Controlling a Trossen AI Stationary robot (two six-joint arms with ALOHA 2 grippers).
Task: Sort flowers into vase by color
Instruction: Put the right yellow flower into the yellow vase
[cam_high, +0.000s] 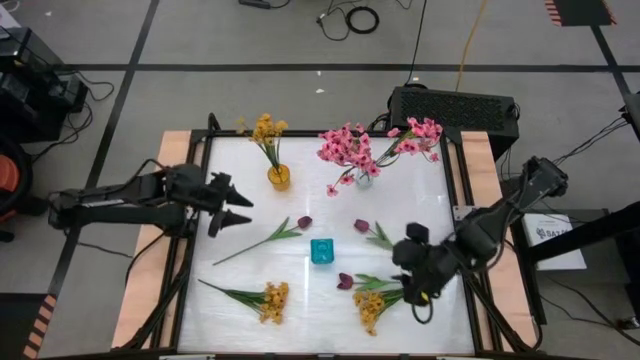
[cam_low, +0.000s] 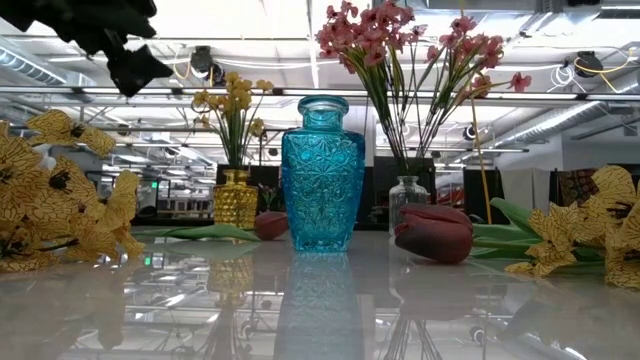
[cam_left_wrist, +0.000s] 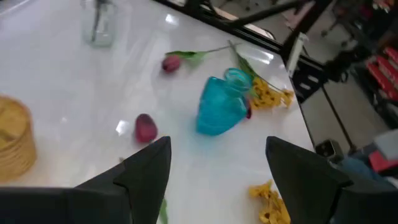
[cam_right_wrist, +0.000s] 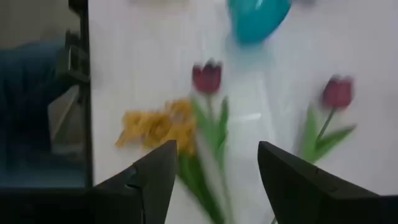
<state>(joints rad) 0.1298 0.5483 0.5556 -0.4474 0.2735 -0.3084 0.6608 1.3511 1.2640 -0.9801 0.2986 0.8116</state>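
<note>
Flowers (cam_high: 268, 301) partly sorted: yellow sprigs sitting in the amber vase (cam_high: 279, 178), pink in the clear vase (cam_high: 364, 176), upper centre. Maroon buds (cam_high: 345, 281) and yellow sprigs lying loose; teal vase (cam_high: 322, 251) standing empty. Left gripper (cam_high: 236, 211) and right gripper (cam_high: 404, 290) hovering unclenched, grasping nothing.

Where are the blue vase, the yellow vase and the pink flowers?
blue vase (cam_high: 322, 251), high view, its top.
yellow vase (cam_high: 279, 178), high view, its body.
pink flowers (cam_high: 348, 148), high view, the left blossom cluster.
</note>
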